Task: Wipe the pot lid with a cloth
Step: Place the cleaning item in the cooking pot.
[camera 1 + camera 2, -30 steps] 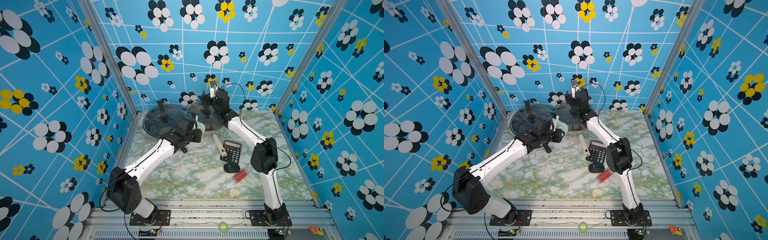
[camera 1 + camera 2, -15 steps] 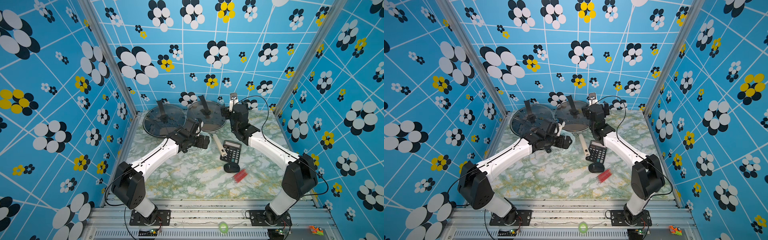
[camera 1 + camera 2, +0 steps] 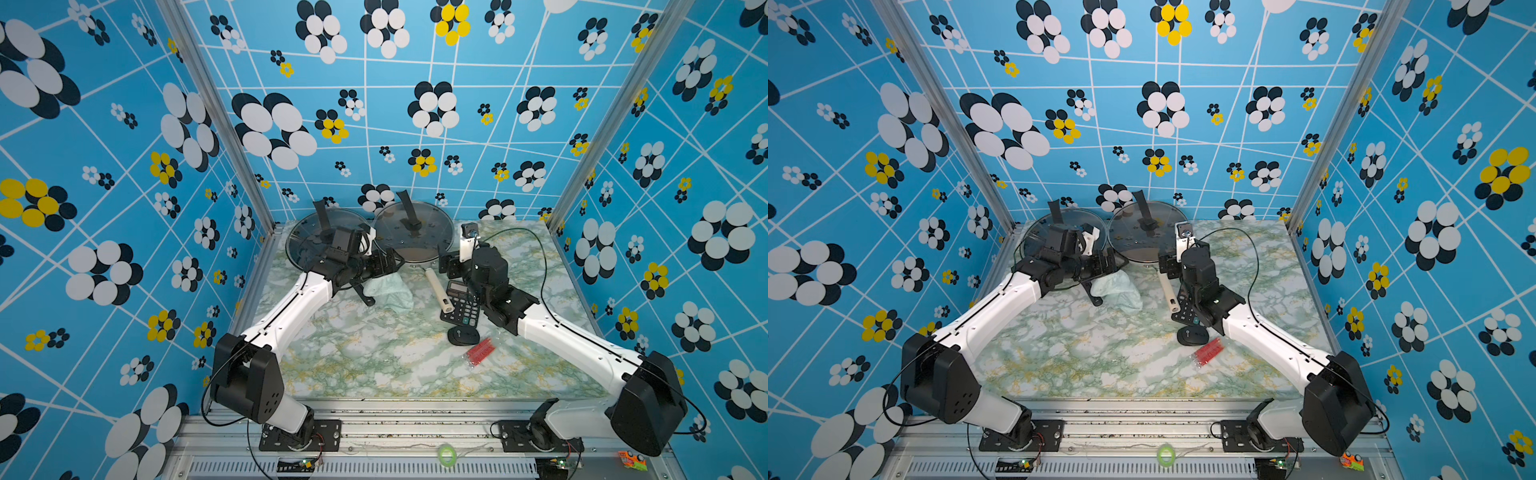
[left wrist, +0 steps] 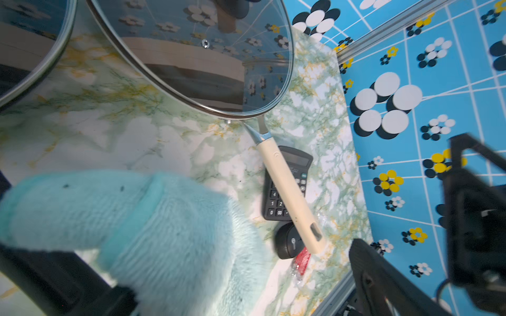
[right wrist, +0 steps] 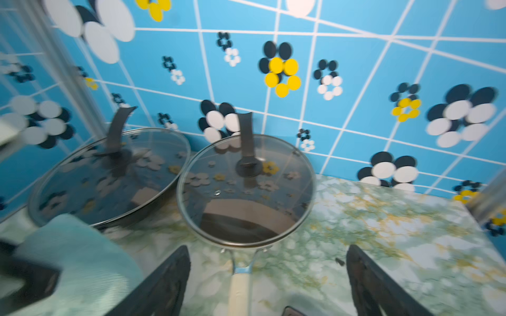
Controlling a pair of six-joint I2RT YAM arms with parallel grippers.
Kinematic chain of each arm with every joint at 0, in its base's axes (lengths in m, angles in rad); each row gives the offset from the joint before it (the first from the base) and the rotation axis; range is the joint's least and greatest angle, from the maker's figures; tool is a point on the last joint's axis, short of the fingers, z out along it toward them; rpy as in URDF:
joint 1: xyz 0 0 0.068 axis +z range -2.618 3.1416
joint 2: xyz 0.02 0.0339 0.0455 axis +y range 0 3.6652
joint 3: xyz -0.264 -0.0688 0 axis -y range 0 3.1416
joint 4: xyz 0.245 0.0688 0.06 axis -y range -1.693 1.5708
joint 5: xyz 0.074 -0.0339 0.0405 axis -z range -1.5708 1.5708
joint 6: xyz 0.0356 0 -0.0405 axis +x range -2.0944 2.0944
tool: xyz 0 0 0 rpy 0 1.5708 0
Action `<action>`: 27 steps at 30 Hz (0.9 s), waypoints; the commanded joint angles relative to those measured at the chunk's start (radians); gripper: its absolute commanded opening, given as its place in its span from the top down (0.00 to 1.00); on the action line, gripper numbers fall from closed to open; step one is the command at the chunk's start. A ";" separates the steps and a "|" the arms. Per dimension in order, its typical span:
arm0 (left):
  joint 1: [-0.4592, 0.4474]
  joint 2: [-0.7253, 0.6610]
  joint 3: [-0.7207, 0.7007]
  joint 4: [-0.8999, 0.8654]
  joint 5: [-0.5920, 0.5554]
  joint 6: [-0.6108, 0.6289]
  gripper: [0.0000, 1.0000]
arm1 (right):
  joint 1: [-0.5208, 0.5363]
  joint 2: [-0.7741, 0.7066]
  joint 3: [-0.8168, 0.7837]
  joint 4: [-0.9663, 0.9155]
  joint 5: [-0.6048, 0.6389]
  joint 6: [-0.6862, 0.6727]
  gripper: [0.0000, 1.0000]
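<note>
Two glass lids with black upright handles sit on pans at the back of the table. The pot lid point(image 3: 411, 232) point(image 5: 246, 191) point(image 4: 205, 54) covers the pan with the cream handle point(image 3: 436, 289). The mint-green cloth point(image 3: 388, 293) point(image 4: 137, 232) hangs crumpled in the air in front of it. My left gripper point(image 3: 382, 278) point(image 4: 224, 287) hovers open at the cloth's left edge, its fingers wide on either side. My right gripper point(image 3: 449, 266) point(image 5: 267, 284) stands open high over the pan's cream handle point(image 5: 239, 290), which is untouched.
A second glass lid point(image 3: 324, 241) point(image 5: 109, 175) on a dark pan stands at the back left, beside the left arm. Under the right arm lie a black calculator point(image 3: 461, 303), a small black oval device point(image 3: 463, 336) and a red packet point(image 3: 478, 352). Patterned walls close three sides.
The right gripper has pulled back from the pot lid toward the front. The left gripper has opened and let go of the cloth, which is still in the air. The right arm swung right and lower.
</note>
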 commanded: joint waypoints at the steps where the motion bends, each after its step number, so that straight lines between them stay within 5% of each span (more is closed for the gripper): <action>1: 0.003 -0.020 0.036 -0.067 0.043 -0.139 0.00 | 0.078 -0.003 -0.055 0.071 -0.107 0.082 0.11; 6: 0.003 -0.136 -0.043 -0.032 -0.094 -0.186 0.01 | 0.085 -0.063 -0.111 0.078 -0.030 0.119 0.11; 10: -0.017 -0.203 -0.028 -0.302 -0.526 -0.032 0.01 | 0.069 -0.156 -0.133 -0.007 0.123 0.017 0.06; 13: 0.010 -0.247 -0.100 -0.442 -0.635 -0.047 0.01 | 0.020 -0.244 -0.163 -0.086 0.188 0.012 0.06; 20: 0.137 -0.369 -0.444 -0.318 -0.522 -0.113 0.01 | -0.141 -0.430 -0.229 -0.232 0.234 0.027 0.05; 27: 0.204 -0.468 -0.651 0.020 -0.574 -0.037 0.01 | -0.271 -0.508 -0.329 -0.242 0.263 -0.010 0.03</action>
